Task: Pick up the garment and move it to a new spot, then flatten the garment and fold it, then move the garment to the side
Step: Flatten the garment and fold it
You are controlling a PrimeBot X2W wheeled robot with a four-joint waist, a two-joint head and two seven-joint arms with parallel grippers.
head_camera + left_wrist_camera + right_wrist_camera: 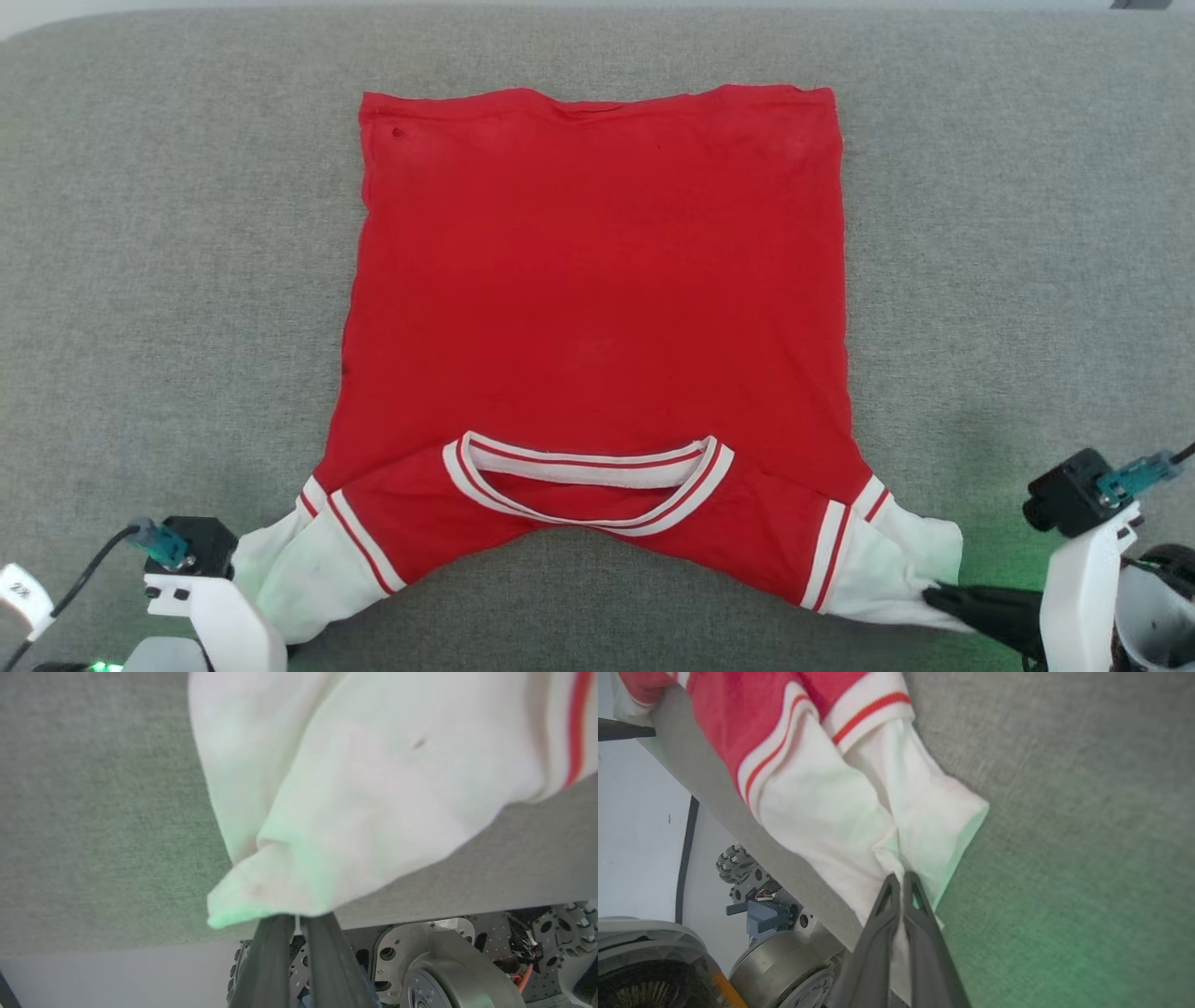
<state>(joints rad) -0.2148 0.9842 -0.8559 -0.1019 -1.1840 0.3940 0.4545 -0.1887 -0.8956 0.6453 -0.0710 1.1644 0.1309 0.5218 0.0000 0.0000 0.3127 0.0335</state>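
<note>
Grey cloth surface (140, 280): it covered the whole work area in the head view. Both wrist views showed its near edge, with pale floor beyond it.

Garment (597, 280): it lay in the middle of the surface, the red body spread flat, the hem on the far side and the neck on the side near the robot. The head view gave the whole shape; each wrist view gave one corner of it.

Robot base (444, 961): the metal discs and dark plates were seen below the edge of the surface in the left wrist view. The right wrist view showed a small wheel (738, 861) of it.

Left sleeve (299, 569): white, bunched, at the near edge of the surface. The left wrist view showed a green glow on its tip.

Right sleeve (901, 569): white with red-white trim, pulled out to the side. It lay just inside the near edge in the right wrist view.

Collar (588, 481): striped red and white, lying flat between the two sleeves.

Left gripper (297, 918): the two dark fingers were pressed together on the tip of the left sleeve.

Right gripper (902, 877): the fingers were closed, pinching the white cloth of the right sleeve; the head view showed them low beside the sleeve end.
</note>
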